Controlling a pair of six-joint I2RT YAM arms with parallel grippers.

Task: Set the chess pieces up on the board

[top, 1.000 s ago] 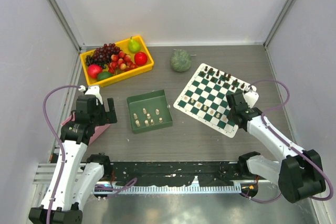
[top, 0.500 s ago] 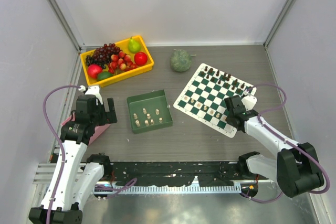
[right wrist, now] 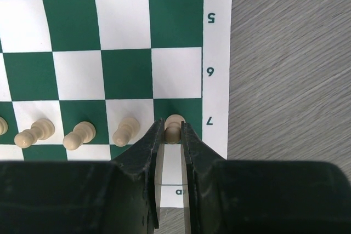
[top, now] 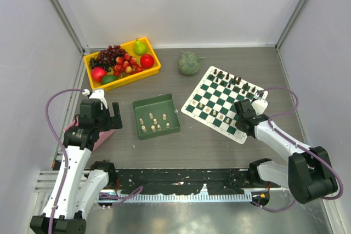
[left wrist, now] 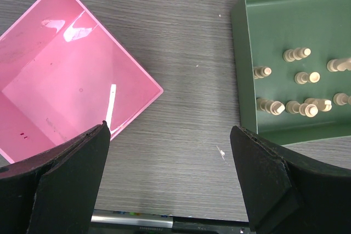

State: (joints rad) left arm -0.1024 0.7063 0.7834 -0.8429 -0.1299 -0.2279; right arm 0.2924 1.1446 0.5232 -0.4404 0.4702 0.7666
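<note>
Cream pawn [right wrist: 175, 127]: standing on the board [right wrist: 216, 80], on the green square by the 7 mark at the border. We log it directly between the right jaws, which pinch it. Left jaws spread wide, well apart, beside the green tray [left wrist: 247, 53].

Robot lab test cell — white panel walls [top: 181, 9], alu posts [top: 61, 10], 2 arms [top: 77, 135] on base rail [top: 181, 180].
</note>
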